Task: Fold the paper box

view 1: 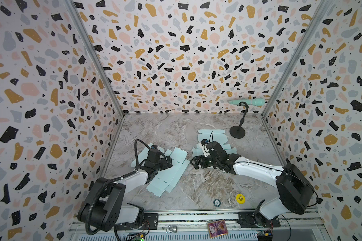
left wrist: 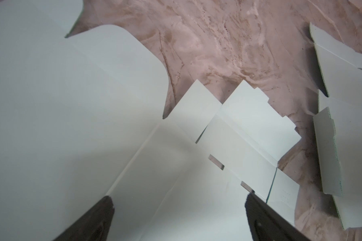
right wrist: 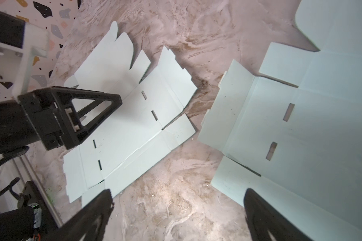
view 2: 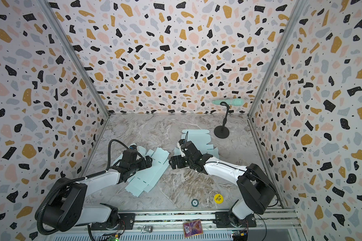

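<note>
arms both reach low over the marble-patterned table (view 1: 171, 127), forearms angled inward. left gripper (view 1: 168, 162) hangs with jaws spread wide above the left box blank (view 1: 163, 183), holding nothing. right gripper (view 1: 193, 163), likewise spread and empty, hovers over the gap beside the right box blank (view 1: 211, 133). both blanks lie flat: pale mint card, creased, slotted, round-cornered flaps.
</note>
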`<state>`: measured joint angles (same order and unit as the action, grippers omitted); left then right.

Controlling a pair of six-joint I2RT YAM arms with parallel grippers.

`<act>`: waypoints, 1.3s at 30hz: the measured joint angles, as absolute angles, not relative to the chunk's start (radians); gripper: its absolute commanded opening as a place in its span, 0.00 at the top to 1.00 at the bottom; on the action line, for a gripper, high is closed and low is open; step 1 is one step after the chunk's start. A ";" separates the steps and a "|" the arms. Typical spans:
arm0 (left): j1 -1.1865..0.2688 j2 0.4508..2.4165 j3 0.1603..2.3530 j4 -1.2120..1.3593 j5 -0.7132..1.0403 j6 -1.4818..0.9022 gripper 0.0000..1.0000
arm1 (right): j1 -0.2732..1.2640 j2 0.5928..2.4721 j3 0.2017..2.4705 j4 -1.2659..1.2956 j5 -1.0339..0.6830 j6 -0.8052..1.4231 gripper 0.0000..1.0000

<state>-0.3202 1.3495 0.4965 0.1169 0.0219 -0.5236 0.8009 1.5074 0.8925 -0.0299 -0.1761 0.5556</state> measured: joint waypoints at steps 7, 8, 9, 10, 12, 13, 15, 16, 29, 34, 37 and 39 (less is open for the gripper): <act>-0.321 1.390 0.566 0.086 0.048 -0.467 0.02 | 0.885 1.509 0.891 -0.018 -0.231 0.621 0.01; -0.321 1.403 0.565 0.085 0.048 -0.467 0.02 | 0.897 1.521 0.891 -0.007 -0.241 0.632 0.01; -0.321 1.411 0.562 0.086 0.048 -0.467 0.03 | 0.907 1.533 0.891 0.002 -0.249 0.643 0.02; -0.321 1.415 0.557 0.085 0.047 -0.467 0.03 | 0.915 1.550 0.891 0.015 -0.260 0.653 0.03; -0.321 1.416 0.548 0.089 0.044 -0.468 0.04 | 0.923 1.581 0.890 0.039 -0.278 0.671 0.05; -0.321 1.416 0.541 0.094 0.043 -0.469 0.04 | 0.923 1.599 0.886 0.056 -0.288 0.680 0.05; -0.319 1.418 0.532 0.107 0.040 -0.474 0.05 | 0.923 1.623 0.882 0.069 -0.300 0.693 0.06; -0.318 1.421 0.530 0.117 0.039 -0.477 0.05 | 0.923 1.636 0.879 0.080 -0.308 0.700 0.07; -0.261 1.492 0.525 0.283 0.047 -0.538 0.08 | 0.900 1.773 0.877 0.221 -0.390 0.750 0.16; -0.258 1.477 0.482 0.342 0.050 -0.553 0.08 | 0.872 1.822 0.884 0.305 -0.435 0.775 0.21; -0.258 1.468 0.461 0.367 0.052 -0.562 0.09 | 0.867 1.846 0.893 0.337 -0.453 0.789 0.23; -0.258 1.462 0.451 0.378 0.055 -0.566 0.10 | 0.863 1.865 0.898 0.370 -0.470 0.803 0.24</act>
